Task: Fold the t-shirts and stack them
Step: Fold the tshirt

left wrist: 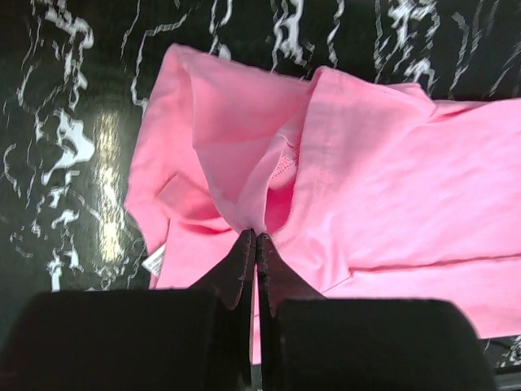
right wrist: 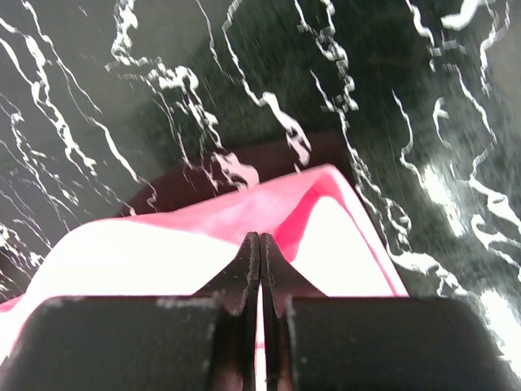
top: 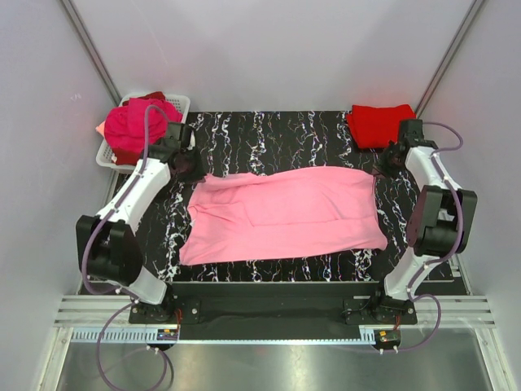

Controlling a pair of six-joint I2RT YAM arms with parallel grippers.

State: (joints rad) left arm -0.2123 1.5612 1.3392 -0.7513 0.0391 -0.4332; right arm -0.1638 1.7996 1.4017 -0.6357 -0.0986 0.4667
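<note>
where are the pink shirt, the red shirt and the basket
pink shirt [top: 285, 216]: top view, middle of the spread cloth
red shirt [top: 380, 124]: top view, middle of the folded shirt
basket [top: 181, 103]: top view, far right corner of its rim

Pink t-shirt [top: 285, 213] covers the middle of the surface [top: 277, 134]; the far strip lies bare between the basket [top: 182, 103], far left, and the red t-shirt [top: 379, 124], far right.

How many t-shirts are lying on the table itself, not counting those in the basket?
2. A light pink t-shirt lies spread across the middle; a folded red t-shirt sits at the far right corner. The red one may hide others beneath.
</note>
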